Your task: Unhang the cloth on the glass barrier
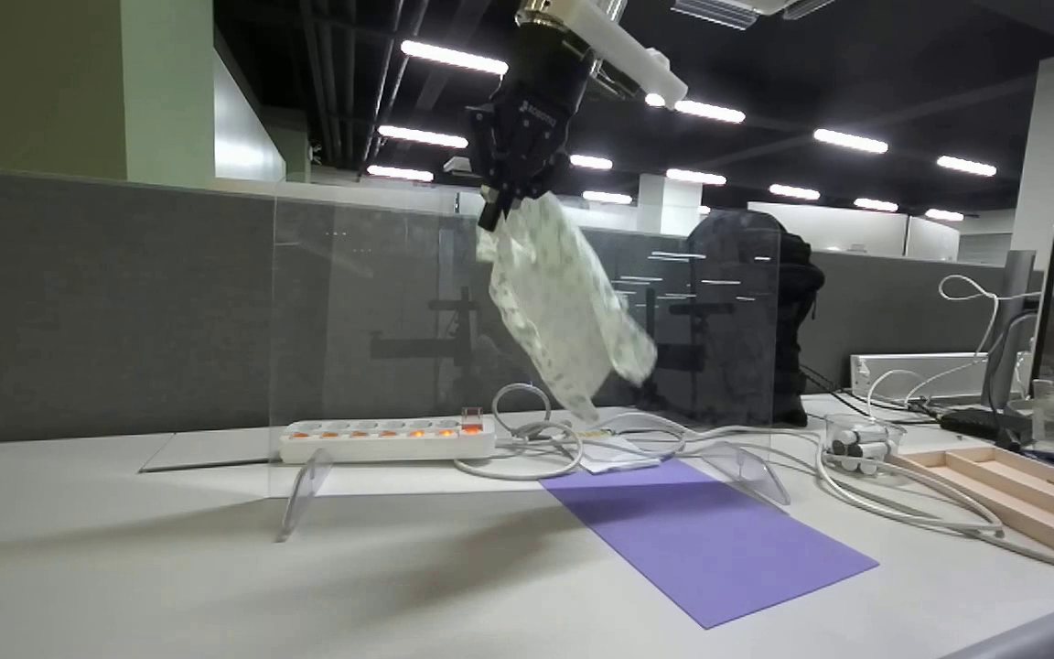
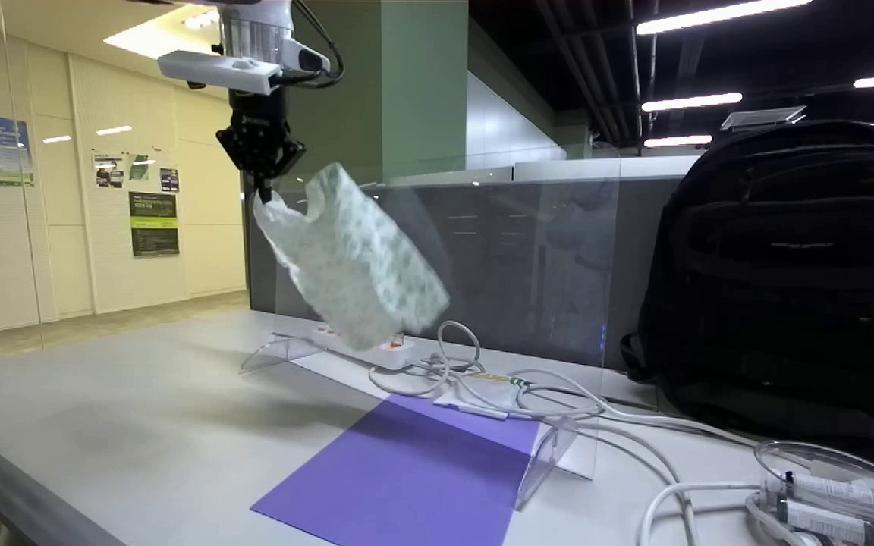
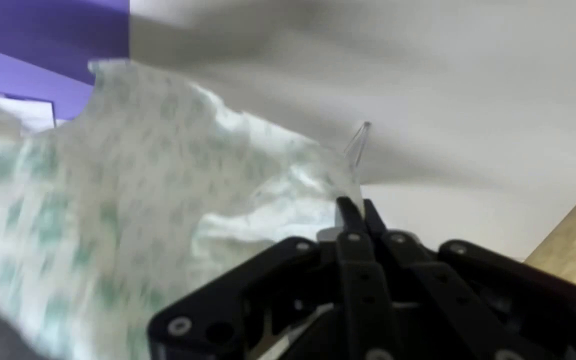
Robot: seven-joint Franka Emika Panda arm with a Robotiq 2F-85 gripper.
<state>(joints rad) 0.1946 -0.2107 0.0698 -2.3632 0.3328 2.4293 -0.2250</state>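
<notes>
Wrist view | hand (image 3: 361,212) | nearly closed | clamped on edge of cloth (image 3: 168,155)

Open air lies to the sides of the gripper (image 1: 495,216) and gives it room to pass. Under it the way is blocked by the cloth (image 1: 550,302), which hangs slantwise off to one side; whether it touches the glass barrier (image 1: 371,311) cannot be told. That upright sheet walls off space lower than the gripper, its clear feet (image 1: 305,494) jutting over the counter (image 1: 106,567). Seen through it, below gripper height, sit a power strip (image 1: 385,444) and looped cables (image 1: 541,428); a backpack (image 2: 786,288) stands well apart from the gripper.
</notes>
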